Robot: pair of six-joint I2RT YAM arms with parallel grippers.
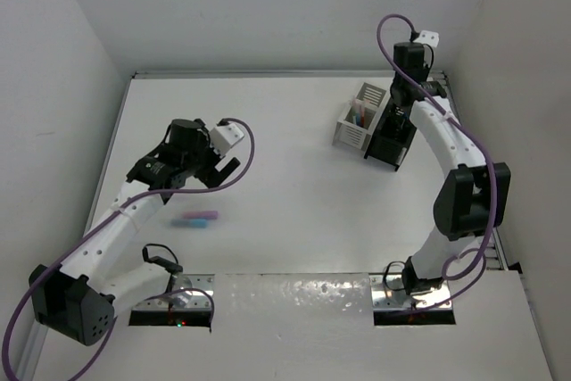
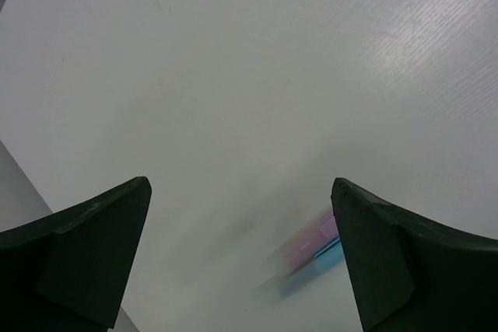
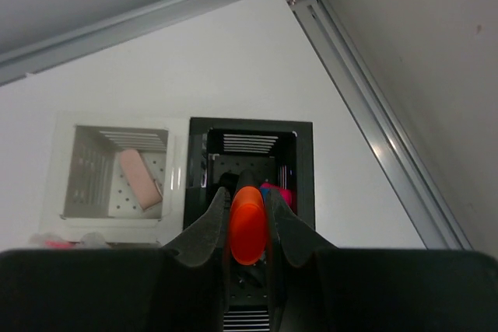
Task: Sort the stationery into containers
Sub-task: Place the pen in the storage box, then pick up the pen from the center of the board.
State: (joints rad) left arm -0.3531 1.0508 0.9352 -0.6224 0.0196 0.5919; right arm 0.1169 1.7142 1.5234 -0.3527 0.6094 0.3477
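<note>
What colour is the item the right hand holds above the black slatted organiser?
Bright orange-red. The stubby rounded item shows best in the right wrist view.

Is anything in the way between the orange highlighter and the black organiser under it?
Nothing visible. The right gripper holds the orange highlighter directly over an open compartment of the black organiser, where a pink item lies.

On the table (image 1: 268, 158), far right corner: the right-hand organiser (image 3: 249, 139), with the left-hand organiser (image 3: 117, 134) just beside it on its left, an eraser (image 3: 140, 178) lying inside that neighbour. Directly above the right-hand organiser hangs the right gripper (image 3: 247, 196), a highlighter (image 3: 247, 235) between its fingers. Well to that organiser's left and nearer the arm bases, two highlighters (image 1: 198, 218) lie side by side on the table — the left gripper (image 2: 241, 192) over the table just beyond them
</note>
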